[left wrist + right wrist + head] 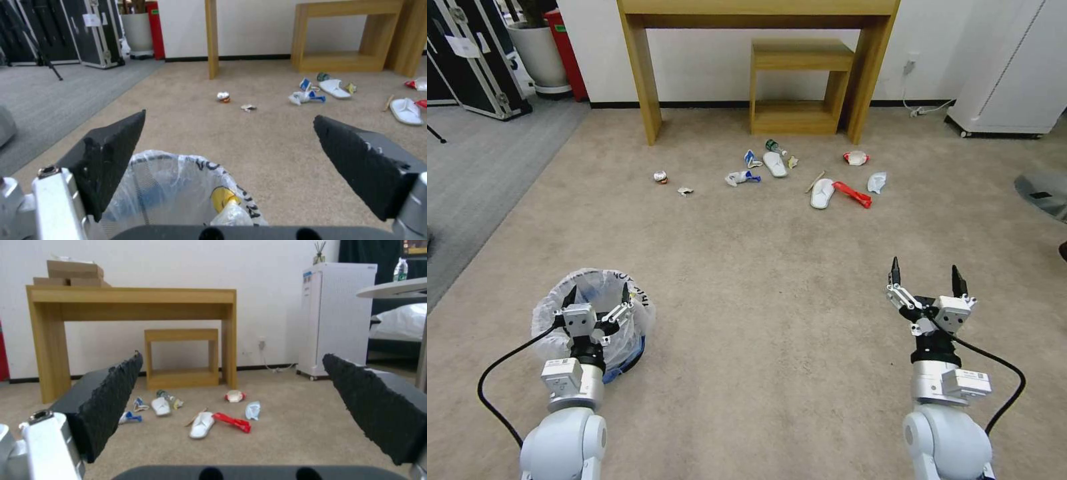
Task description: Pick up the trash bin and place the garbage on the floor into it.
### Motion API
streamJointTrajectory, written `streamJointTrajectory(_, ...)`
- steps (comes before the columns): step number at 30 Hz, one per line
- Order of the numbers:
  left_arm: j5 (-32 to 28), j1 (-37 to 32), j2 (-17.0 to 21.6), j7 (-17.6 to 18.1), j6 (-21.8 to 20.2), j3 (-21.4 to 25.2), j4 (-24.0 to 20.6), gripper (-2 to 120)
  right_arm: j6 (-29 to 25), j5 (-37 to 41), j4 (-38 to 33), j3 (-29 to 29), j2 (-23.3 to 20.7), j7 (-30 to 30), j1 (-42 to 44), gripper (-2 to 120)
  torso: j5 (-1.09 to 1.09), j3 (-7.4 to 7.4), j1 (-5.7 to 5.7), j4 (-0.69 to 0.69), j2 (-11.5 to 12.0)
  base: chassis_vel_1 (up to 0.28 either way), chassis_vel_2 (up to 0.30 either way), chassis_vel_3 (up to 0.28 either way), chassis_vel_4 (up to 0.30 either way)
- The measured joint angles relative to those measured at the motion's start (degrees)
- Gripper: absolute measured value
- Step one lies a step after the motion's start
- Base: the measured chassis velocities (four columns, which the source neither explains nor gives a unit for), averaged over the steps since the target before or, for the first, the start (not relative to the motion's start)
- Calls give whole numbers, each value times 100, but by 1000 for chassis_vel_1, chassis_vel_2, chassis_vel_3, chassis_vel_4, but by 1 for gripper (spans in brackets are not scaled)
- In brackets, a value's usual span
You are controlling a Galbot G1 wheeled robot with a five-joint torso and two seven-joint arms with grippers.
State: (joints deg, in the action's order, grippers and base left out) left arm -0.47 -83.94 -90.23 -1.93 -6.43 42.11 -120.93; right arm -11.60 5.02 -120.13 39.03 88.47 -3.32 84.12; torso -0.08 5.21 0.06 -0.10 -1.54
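Observation:
The trash bin [550, 320] stands on the beige floor [760, 280] at near left, blue with a clear lettered bag; the left wrist view shows its rim [178, 186] just under the fingers. My left gripper [598, 293] hovers open over the bin's mouth, holding nothing. My right gripper [925, 268] is open above bare carpet at near right. The garbage lies far ahead by the desk: two white slippers [775, 164] [822, 193], red wrappers [852, 193], a bottle [774, 147], a small can [660, 177], paper scraps [740, 177] and a stick [815, 181].
A wooden desk [640, 80] with a low stool [800, 87] under it stands against the far wall. A white cabinet [1014, 67] is at far right. Grey carpet [474, 173], black cases [474, 60] and a white pot [540, 53] lie to the left.

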Motion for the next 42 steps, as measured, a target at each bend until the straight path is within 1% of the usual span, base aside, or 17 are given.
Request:
streamJointTrajectory(5,9,9,-4,0,23,-3,44,100,-107,40,27,19,12,112,-3,100,0,0,0,0,0,0,0,0,0)
streamJointTrajectory(13,29,20,-6,2,62,1,113,100,-205,26,110,47,40,130,-35,100,0,0,0,0,0,0,0,0,0)
streamJointTrajectory(32,76,23,-24,37,63,16,140,100,-118,29,89,104,2,36,-66,100,1,0,0,0,0,0,0,0,0)
streamJointTrajectory(37,75,0,-17,54,63,39,120,100,-137,22,80,105,13,45,-62,100,1,0,1,0,0,74,53,-99,-72)
streamJointTrajectory(42,70,-25,-12,68,70,51,104,100,-172,3,58,93,40,82,-42,100,0,0,0,1,0,162,168,-159,-145)
